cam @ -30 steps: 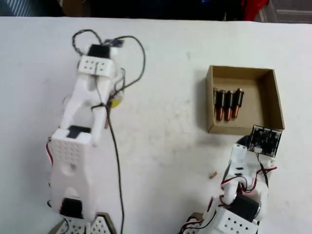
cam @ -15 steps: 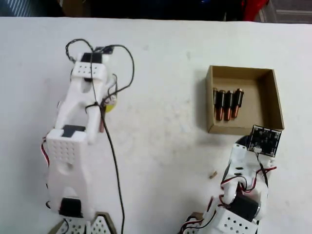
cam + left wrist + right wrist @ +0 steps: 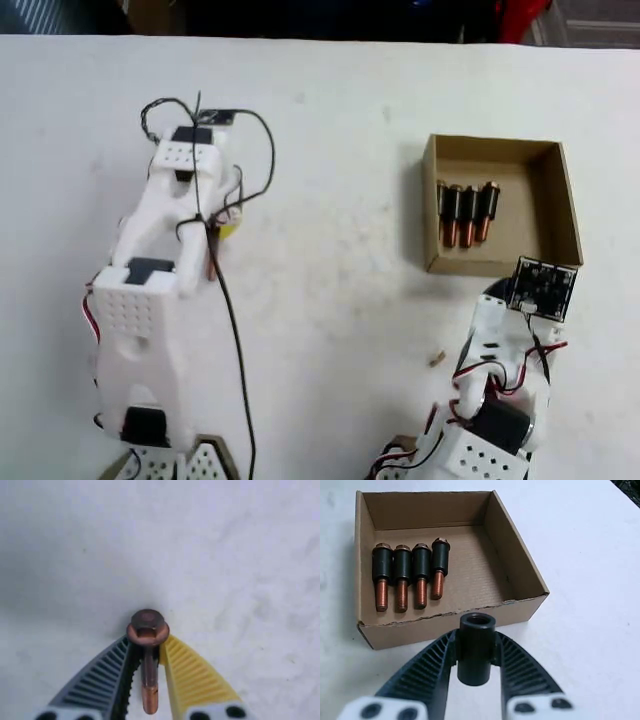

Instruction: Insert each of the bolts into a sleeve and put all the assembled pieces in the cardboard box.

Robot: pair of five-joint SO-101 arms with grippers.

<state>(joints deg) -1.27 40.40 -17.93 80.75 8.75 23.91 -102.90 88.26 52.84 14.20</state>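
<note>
My left gripper [image 3: 146, 647] is shut on a copper bolt [image 3: 148, 660], hex head outward, above bare table; in the high view that arm [image 3: 170, 220] stands at the left, with the bolt's shank [image 3: 212, 262] showing beside it. My right gripper [image 3: 476, 642] is shut on a black sleeve [image 3: 476, 647], its bore facing out, just in front of the cardboard box [image 3: 517, 575]. Several assembled bolt-and-sleeve pieces [image 3: 410, 572] lie side by side in the box. In the high view the box [image 3: 565, 205] sits at the right, with the pieces [image 3: 467, 213] along its left wall and the right arm [image 3: 510, 350] below it.
A small brownish scrap [image 3: 437, 357] lies on the white table [image 3: 340, 200] left of the right arm. The left arm's black cable [image 3: 235, 330] trails down the table. The table's far edge runs along the top.
The left arm has swung a little to the left and its wrist has turned, with the bolt still in its gripper. The right arm has kept still.
</note>
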